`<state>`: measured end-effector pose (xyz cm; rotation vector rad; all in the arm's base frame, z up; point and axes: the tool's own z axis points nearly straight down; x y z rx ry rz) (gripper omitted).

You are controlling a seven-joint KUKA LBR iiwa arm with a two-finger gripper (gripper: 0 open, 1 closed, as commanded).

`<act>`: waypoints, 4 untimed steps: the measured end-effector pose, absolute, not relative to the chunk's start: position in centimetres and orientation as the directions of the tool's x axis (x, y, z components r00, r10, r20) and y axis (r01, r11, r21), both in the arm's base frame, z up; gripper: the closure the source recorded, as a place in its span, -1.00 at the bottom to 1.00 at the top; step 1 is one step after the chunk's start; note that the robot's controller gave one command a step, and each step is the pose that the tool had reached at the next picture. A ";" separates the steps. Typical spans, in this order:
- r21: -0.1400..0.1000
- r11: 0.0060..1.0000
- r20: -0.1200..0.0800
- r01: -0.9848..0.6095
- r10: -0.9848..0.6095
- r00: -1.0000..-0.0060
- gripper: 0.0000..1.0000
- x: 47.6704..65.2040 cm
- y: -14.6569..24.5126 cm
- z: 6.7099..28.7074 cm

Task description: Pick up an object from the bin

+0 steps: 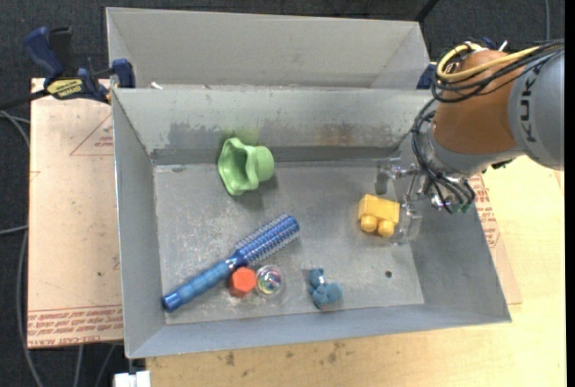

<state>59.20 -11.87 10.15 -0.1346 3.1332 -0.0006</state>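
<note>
At right, the yellow toy [377,216] slants upper-left to lower-right.

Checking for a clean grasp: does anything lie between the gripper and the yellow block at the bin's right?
Nothing visible does. The gripper is right beside the yellow block, on its right side; the blue brush and green cup lie apart, further left.

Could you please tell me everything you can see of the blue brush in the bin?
The blue brush lies flat on the bin's floor, left of centre and toward the front wall. It is set diagonally, its smooth handle pointing lower left and its bristled head upper right. It looks like plastic and seems whole. A small orange-red round thing sits close against the handle's lower side; whether they actually touch cannot be told.
</note>
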 end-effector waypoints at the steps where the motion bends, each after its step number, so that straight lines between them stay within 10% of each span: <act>1: 0.001 0.999 -0.003 -0.038 -0.038 -0.999 -1.00 58.9 -12.5 10.0; 3: 0.003 1.000 -0.002 -0.004 -0.004 -1.000 -1.00 59.2 -12.3 6.9; 4: 0.003 1.000 -0.003 -0.004 -0.004 -1.000 1.00 59.2 -12.3 6.9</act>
